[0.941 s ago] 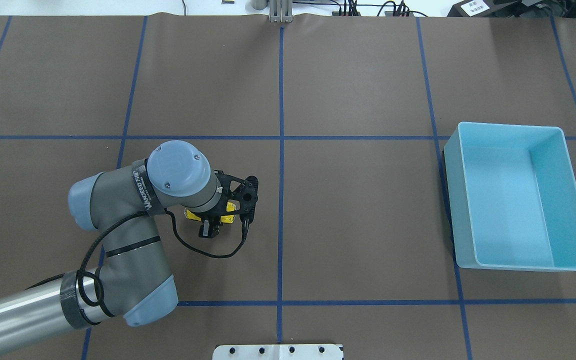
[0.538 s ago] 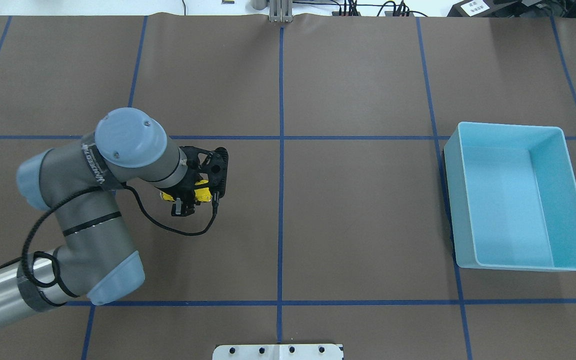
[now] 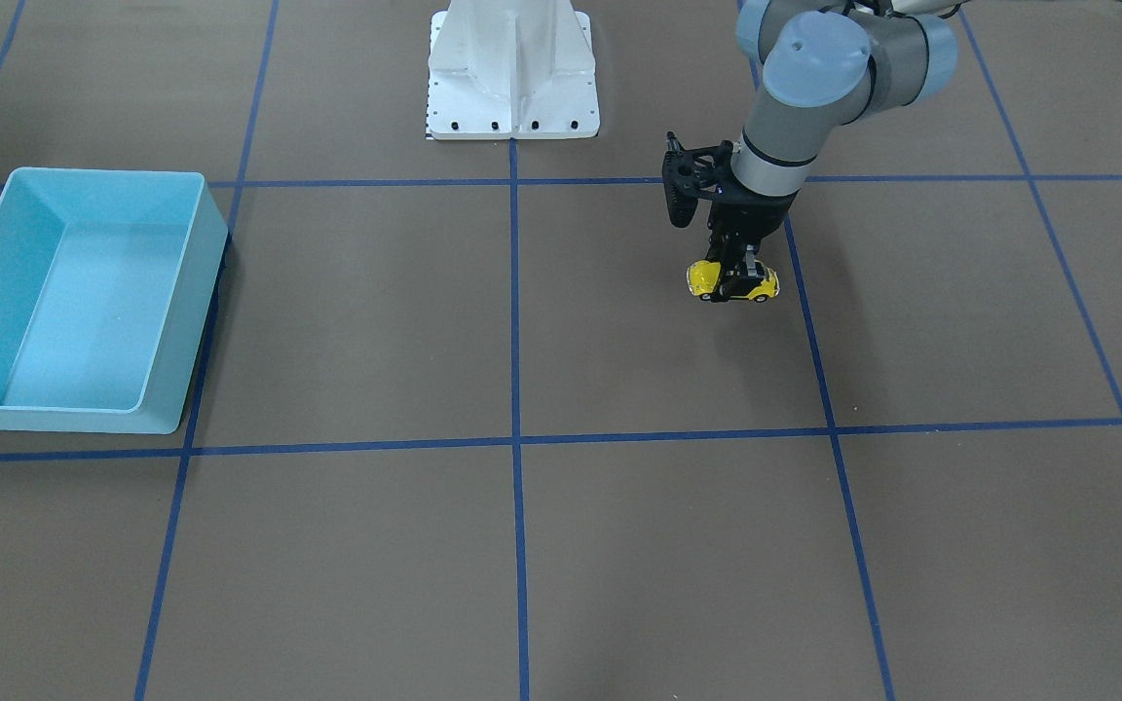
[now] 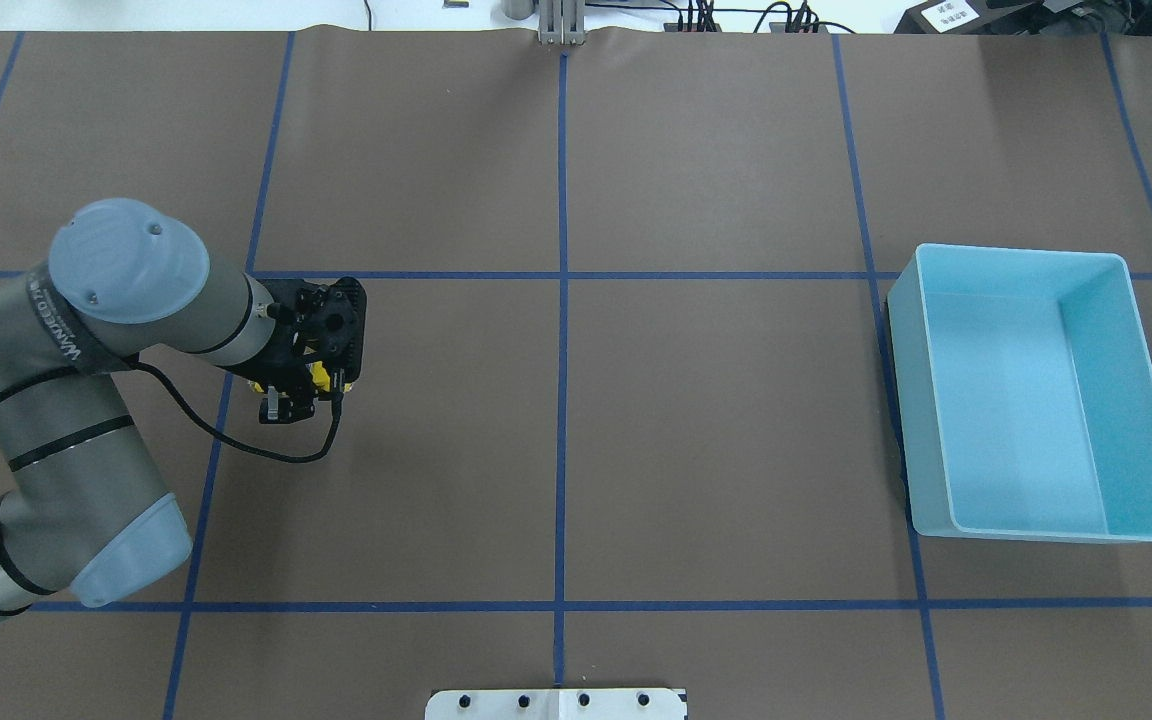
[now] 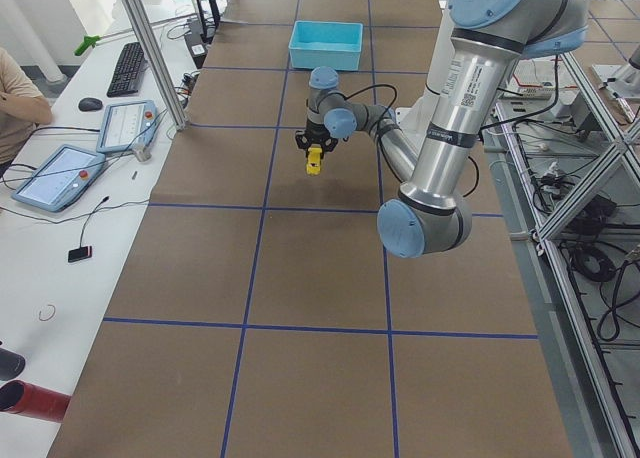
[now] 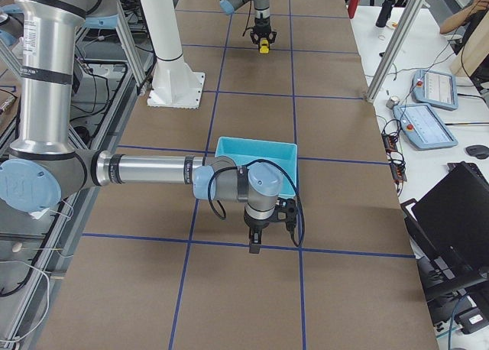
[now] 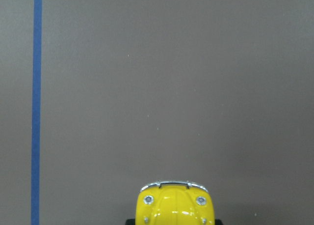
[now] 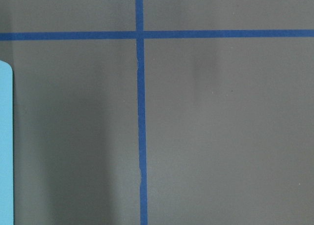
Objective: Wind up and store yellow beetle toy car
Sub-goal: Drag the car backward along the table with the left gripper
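Observation:
The yellow beetle toy car (image 3: 729, 282) is held in my left gripper (image 3: 740, 276), which is shut on its body from above. The car is level, and its wheels are well above the brown table surface. It also shows in the overhead view (image 4: 319, 375) under the left gripper (image 4: 288, 397), and its nose shows in the left wrist view (image 7: 175, 205). My right gripper (image 6: 255, 247) hangs low over the table near the light blue bin (image 6: 256, 147); I cannot tell whether it is open or shut.
The light blue bin (image 4: 1126, 400) stands empty at the table's right side, far from the car. Its edge shows in the right wrist view (image 8: 4, 136). The robot's white base (image 3: 512, 68) stands at the table's robot side. Blue tape lines grid the brown mat.
My left gripper has moved left across the table and slightly away from the robot, with the yellow car still in its grip. The bin has not moved.

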`<state>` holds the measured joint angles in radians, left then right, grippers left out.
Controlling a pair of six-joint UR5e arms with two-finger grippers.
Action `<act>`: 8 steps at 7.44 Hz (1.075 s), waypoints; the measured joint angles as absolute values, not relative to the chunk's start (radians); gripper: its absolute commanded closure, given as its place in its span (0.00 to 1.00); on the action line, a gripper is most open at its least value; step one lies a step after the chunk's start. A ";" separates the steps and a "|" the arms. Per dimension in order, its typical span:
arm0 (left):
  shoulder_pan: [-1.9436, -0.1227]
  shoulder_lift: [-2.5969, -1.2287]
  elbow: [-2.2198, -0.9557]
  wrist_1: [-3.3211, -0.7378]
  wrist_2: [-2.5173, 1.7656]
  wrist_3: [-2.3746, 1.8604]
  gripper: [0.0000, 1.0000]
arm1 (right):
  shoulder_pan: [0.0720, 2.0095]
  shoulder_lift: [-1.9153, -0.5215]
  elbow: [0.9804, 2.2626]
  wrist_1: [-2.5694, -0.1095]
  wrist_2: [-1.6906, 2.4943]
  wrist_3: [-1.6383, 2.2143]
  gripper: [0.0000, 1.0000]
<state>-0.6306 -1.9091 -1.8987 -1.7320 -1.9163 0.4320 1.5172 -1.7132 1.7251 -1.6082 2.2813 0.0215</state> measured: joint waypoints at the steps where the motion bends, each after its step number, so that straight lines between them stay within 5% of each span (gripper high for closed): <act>1: -0.631 -1.879 -1.899 -1.784 -1.923 0.429 0.90 | 1.519 -1.715 1.725 -1.609 2.282 0.020 0.00; 8: -0.631 -1.765 -1.826 -1.982 -2.026 0.427 0.97 | 1.523 -1.718 1.721 -1.611 2.283 0.018 0.00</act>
<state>-0.6305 -1.7654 -1.8263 -1.9822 -2.0262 0.4275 1.5230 -1.7185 1.7212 -1.6107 2.2826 0.0184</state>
